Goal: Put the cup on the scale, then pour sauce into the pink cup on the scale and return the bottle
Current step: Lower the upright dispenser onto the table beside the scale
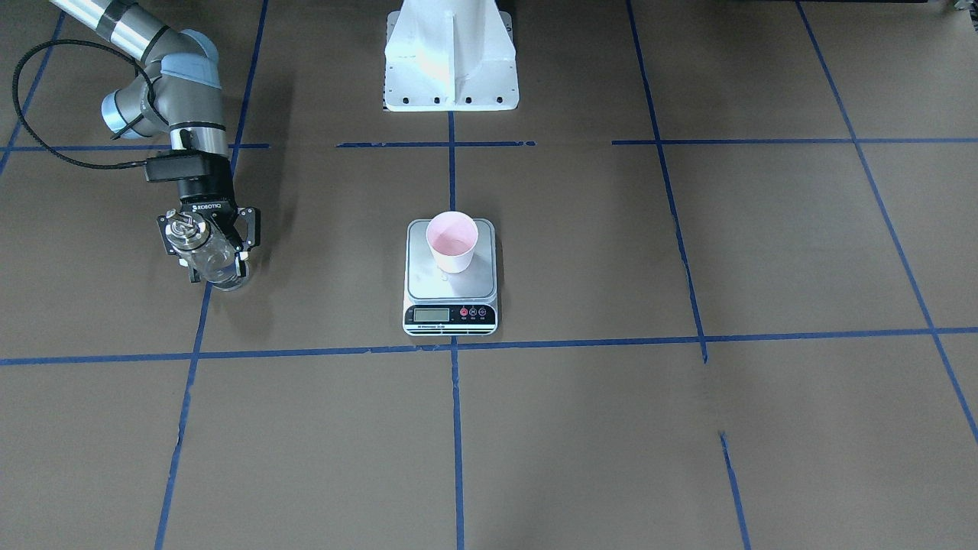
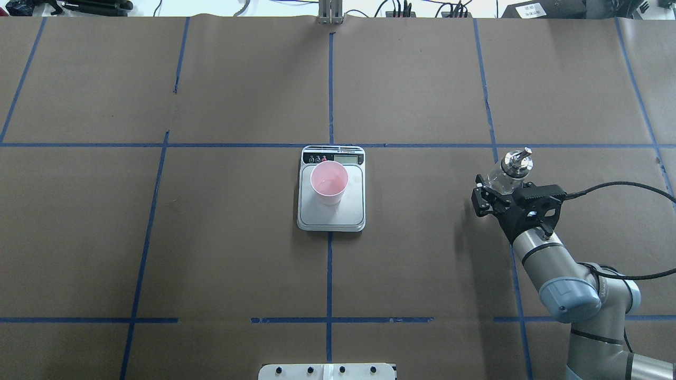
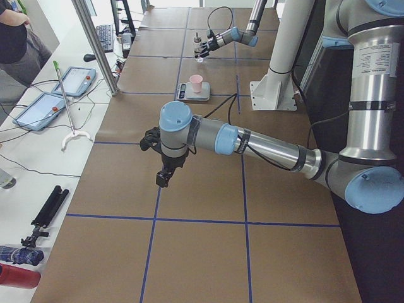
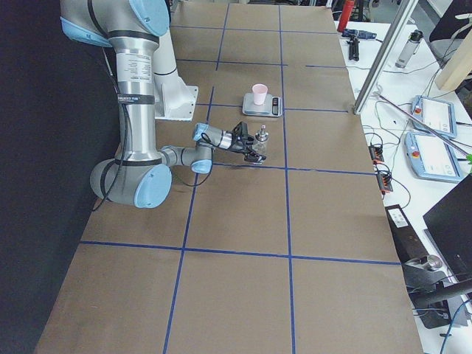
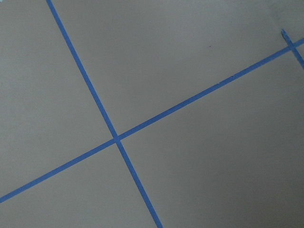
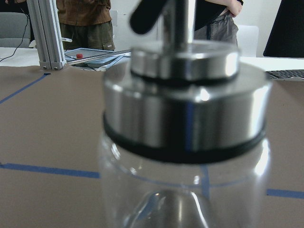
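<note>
The pink cup [image 2: 329,182] stood upright on the silver plate of the scale [image 2: 346,217], about at the centre of the plate, at the middle of the brown paper-covered tabletop [image 2: 211,248]. Well apart from it, on the robot's right side, the right hand [image 1: 208,243] was clenched around the clear glass body of the bottle [image 2: 514,163], one finger on each side, with the silver collar and thin spout rising free above the grip. From the side the bottle looked roughly upright and low over the tabletop, near a crossing of blue tape lines [image 2: 491,145], though whether its base touched the surface could not be made out. The right wrist camera was filled by the collar at very close range. The left hand [image 3: 164,177] hung pointing down over bare paper well away from the scale, seen only from the table's end, so whether it was released or clenched could not be told; its wrist camera showed only three crossing tape lines.
</note>
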You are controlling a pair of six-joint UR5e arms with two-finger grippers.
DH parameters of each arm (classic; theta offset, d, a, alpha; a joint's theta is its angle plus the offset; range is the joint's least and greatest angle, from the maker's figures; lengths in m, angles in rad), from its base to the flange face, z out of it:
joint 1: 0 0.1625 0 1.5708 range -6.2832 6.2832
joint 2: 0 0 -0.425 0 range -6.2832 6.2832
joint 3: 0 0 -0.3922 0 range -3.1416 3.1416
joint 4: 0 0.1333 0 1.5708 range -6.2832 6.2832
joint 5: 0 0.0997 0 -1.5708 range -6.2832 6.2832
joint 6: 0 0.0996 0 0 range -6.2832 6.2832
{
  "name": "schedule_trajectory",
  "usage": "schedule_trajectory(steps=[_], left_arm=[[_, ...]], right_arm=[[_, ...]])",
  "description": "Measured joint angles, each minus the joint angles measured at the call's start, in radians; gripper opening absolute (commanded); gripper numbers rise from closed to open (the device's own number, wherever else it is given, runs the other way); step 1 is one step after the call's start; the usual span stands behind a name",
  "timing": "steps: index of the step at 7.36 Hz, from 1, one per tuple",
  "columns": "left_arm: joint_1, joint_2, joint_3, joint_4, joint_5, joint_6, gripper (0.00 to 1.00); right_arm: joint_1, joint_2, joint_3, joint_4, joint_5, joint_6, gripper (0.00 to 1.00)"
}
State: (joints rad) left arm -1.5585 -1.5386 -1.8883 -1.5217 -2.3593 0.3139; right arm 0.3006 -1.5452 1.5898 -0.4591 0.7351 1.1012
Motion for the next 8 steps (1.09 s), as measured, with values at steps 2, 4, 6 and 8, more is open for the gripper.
schedule_trajectory(steps=[2,4,6,8], left_arm=[[0.0,0.0,0.0,0.0,0.0,0.001,1.0],[0.0,0.0,0.0,0.0,0.0,0.001,1.0],[0.0,0.0,0.0,0.0,0.0,0.001,1.0],[0.0,0.001,0.0,0.0,0.0,0.0,1.0]], right_arm=[[0.0,0.002,-0.034,0.051,0.0,-0.001,0.0],[0.0,0.005,-0.042,0.063,-0.002,-0.007,0.22],[-0.001,0.004,-0.047,0.066,-0.013,-0.005,1.0],[-0.002,0.002,-0.05,0.066,-0.023,-0.004,1.0]])
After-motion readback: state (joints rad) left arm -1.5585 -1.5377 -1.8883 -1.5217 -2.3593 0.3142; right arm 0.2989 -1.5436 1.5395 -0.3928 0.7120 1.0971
